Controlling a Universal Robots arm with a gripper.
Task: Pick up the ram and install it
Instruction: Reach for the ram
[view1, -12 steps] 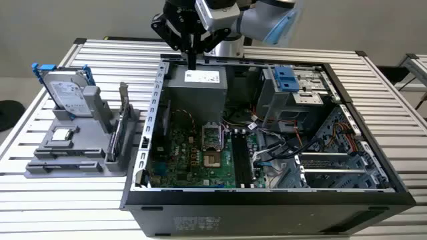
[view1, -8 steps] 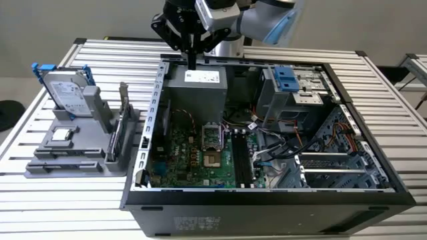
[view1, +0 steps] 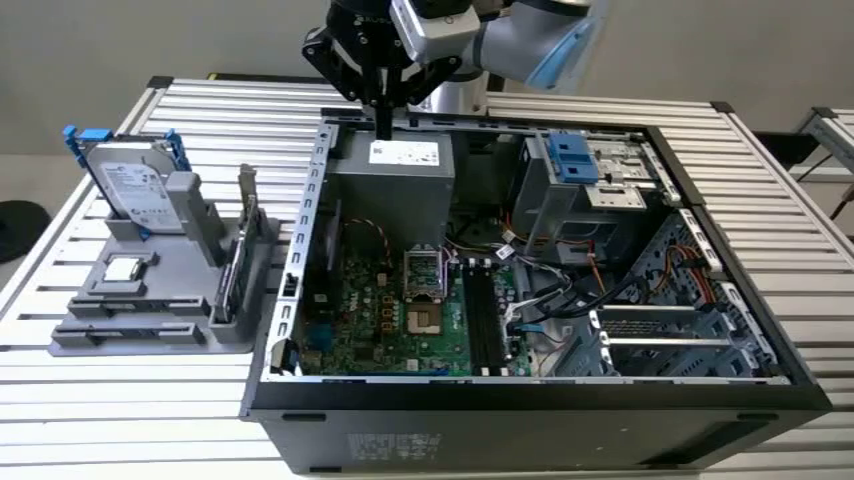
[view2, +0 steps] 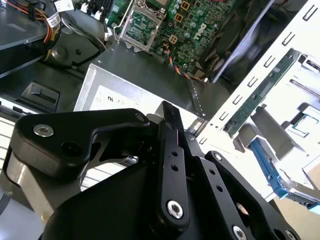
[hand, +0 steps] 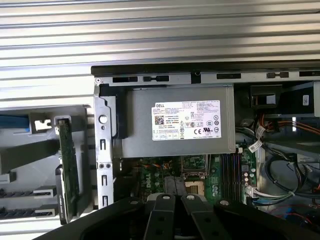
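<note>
Where the ram lies from the jaws: the ram (view1: 228, 285) is off toward the exterior view's left of the gripper (view1: 384, 125) and nearer the table's front edge. It is outside the computer case (view1: 534, 395) altogether, with the case's left wall (view1: 310, 230) between the two (everything here turns on this offset).
Ram: a dark stick standing on its long edge in one of the two low slots at the front of the grey holder (view1: 120, 335). The holder sits on the slatted table (view1: 801, 200), just beside the case's left wall.
Long axis: it runs left to right along the table, roughly square to the case's left wall. In the first wrist view the ram (hand: 68, 167) lies end-on to that perforated wall, and in the second wrist view the ram (view2: 255, 95) shows beyond the same wall.
Gripper: it hangs with its fingers pointing down above the far left corner of the case, over the power supply (view1: 394, 175), and is well apart from the ram.
Jaws: drawn together with nothing between them (both wrist views show the black fingers side by side and bare).
Arm: the rig has one arm, so this gripper is the one that reaches.
Holder's other things: a hard drive with a blue bracket (view1: 134, 185) stands at the holder's far end, and a small square processor chip (view1: 124, 268) lies flat near its middle.
Motherboard: long black memory slots (view1: 481, 320) run front to back beside the processor socket.
Progress: by my judgement the ram is not yet picked up (it sits untouched in its holder).
</note>
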